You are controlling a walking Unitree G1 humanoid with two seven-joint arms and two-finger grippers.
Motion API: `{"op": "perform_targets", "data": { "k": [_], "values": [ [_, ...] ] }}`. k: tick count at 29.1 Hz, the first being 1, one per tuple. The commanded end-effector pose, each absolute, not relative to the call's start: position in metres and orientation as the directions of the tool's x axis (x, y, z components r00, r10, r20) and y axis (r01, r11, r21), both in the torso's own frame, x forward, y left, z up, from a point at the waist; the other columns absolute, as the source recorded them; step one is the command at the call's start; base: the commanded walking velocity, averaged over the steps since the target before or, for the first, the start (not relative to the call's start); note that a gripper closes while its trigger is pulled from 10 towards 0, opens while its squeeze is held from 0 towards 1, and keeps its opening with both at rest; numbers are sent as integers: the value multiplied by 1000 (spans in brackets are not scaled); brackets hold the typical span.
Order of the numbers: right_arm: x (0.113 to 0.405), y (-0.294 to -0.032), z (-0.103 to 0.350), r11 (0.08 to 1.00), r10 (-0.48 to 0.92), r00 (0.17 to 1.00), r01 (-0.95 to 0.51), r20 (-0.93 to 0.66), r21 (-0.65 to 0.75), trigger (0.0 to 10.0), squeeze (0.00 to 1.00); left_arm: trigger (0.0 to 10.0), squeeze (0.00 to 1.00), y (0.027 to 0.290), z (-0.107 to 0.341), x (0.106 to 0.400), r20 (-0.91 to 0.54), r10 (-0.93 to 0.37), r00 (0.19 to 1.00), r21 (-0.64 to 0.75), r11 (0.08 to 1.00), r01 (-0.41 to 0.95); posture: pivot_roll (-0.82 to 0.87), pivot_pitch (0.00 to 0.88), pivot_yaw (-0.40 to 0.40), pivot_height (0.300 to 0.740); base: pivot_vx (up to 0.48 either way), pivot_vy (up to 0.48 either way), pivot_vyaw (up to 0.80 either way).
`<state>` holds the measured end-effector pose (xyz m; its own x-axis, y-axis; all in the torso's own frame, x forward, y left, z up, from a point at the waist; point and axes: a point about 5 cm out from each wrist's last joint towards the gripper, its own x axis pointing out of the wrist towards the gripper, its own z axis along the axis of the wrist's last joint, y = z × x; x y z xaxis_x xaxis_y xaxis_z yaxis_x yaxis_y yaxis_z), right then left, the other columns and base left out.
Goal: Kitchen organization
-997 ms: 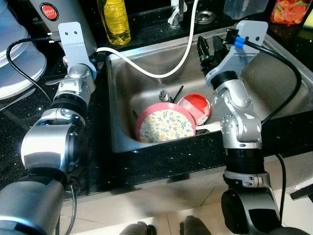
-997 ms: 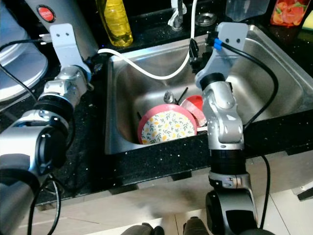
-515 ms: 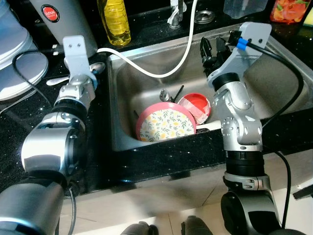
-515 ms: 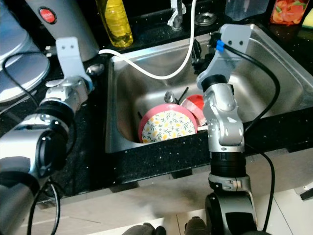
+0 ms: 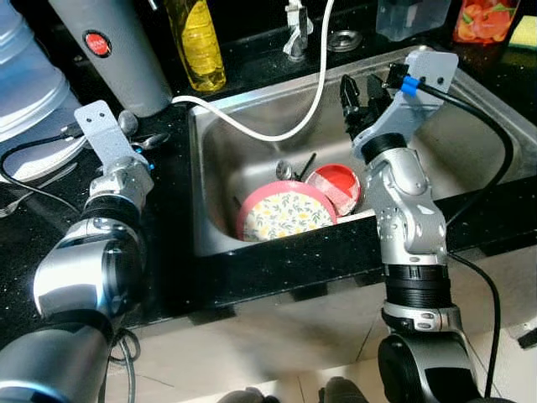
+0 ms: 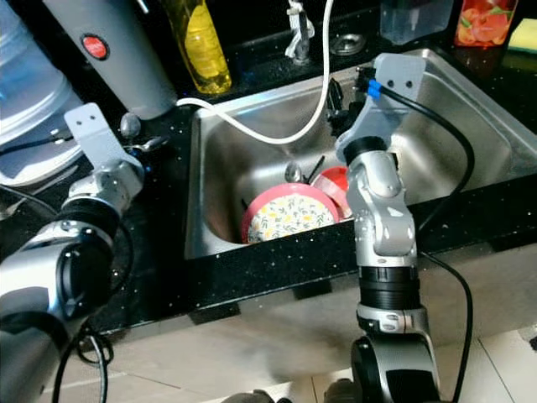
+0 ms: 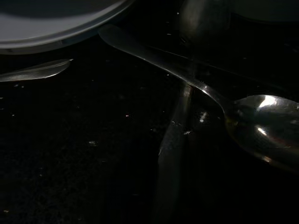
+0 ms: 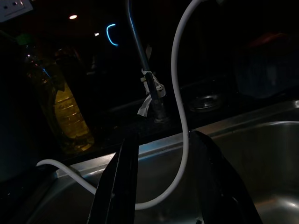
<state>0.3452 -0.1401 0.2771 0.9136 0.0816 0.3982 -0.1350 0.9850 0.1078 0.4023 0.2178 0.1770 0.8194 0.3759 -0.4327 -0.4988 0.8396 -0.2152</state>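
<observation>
Your left wrist view gives you what the head views barely resolve: a metal spoon (image 7: pixel 261 126) lying on the black surface (image 5: pixel 180 252), its bowl bright, its handle crossing over another dark utensil handle, with the rim of a pale plate (image 7: pixel 56 28) just beyond. In the head views that spoon sits at the surface's strip just left of the sink (image 5: pixel 495 126), near the base of the grey canister (image 5: pixel 109 50), and the left gripper (image 7: pixel 187 154) is hidden behind its wrist mount, so you cannot tell how far it is parted or whether it touches anything.

Your right wrist view looks along the right gripper (image 8: pixel 163 186) toward the sink's back edge: the white hose (image 8: pixel 180 102), the tap (image 8: pixel 152 93) and the yellow bottle (image 8: pixel 70 116) on the back strip of the surface.

The head views show the dishes: a floral plate with a pink rim (image 5: pixel 287 211) leans on edge against the sink's front wall, a red lid or bowl (image 5: pixel 336 183) touches it on its right, and utensils stand behind them.

The right gripper hovers over the sink near its back edge, fingers (image 8: pixel 117 186) parted moderately, holding nothing; the hose merely passes beyond the gap.
</observation>
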Motion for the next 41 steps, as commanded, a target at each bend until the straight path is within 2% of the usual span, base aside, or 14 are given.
{"op": "perform_targets", "data": {
  "k": [1,7,12,14,15,16,17,18,22,29,34,39,40,41],
  "values": [
    [345,-134,275,979,109,914,-166,390,116,10000,0,0,0,221,133,384,-599,347,722,-180,820,-544,35,128,210,740,0,0,0],
    [346,-134,276,979,112,915,-168,388,114,10000,0,0,0,219,137,387,-571,325,754,-225,821,-524,36,133,208,740,0,0,0],
    [348,-133,276,978,113,915,-171,387,117,10000,0,0,0,218,168,400,-393,350,851,-163,884,-438,47,128,206,740,0,0,0],
    [348,-133,276,978,113,915,-171,388,118,10000,0,0,0,214,193,407,-240,335,911,-118,921,-370,49,129,206,740,0,0,0],
    [348,-132,276,978,113,914,-172,389,120,10000,0,2000,0,206,219,411,-87,291,953,-53,954,-296,50,131,203,740,0,0,0],
    [348,-132,276,978,113,914,-172,389,120,10000,0,2000,0,206,219,411,-87,291,953,-53,954,-296,50,131,203,740,0,0,0],
    [348,-132,276,978,113,914,-172,389,120,10000,0,9529,0,202,228,413,-36,259,965,-35,965,-260,50,131,203,740,0,0,0],
    [348,-132,276,978,114,914,-173,389,120,10000,0,10000,0,199,237,413,7,236,972,-17,972,-236,50,133,201,740,0,0,0],
    [349,-133,275,978,113,916,-170,384,118,10000,0,10000,0,183,264,410,144,123,982,1,992,-124,52,132,200,740,0,0,0],
    [350,-135,275,979,107,916,-164,386,119,10000,0,10000,0,173,271,403,197,95,976,84,990,-114,55,124,201,740,0,0,0],
    [350,-134,275,979,107,915,-166,389,120,10000,0,10000,0,185,257,406,79,160,984,91,982,-167,52,124,202,740,0,0,0],
    [349,-135,275,980,104,915,-162,389,119,10000,0,10000,0,213,246,404,-27,288,957,77,955,-285,50,125,204,740,0,0,0],
    [348,-136,275,980,102,916,-159,388,119,10000,0,10000,537,220,242,403,-59,308,950,60,951,-305,49,126,205,740,0,0,0],
    [348,-137,274,980,100,916,-157,387,119,10000,0,10000,1000,227,237,402,-99,322,942,22,947,-322,49,126,205,740,0,0,0]
  ]
}}
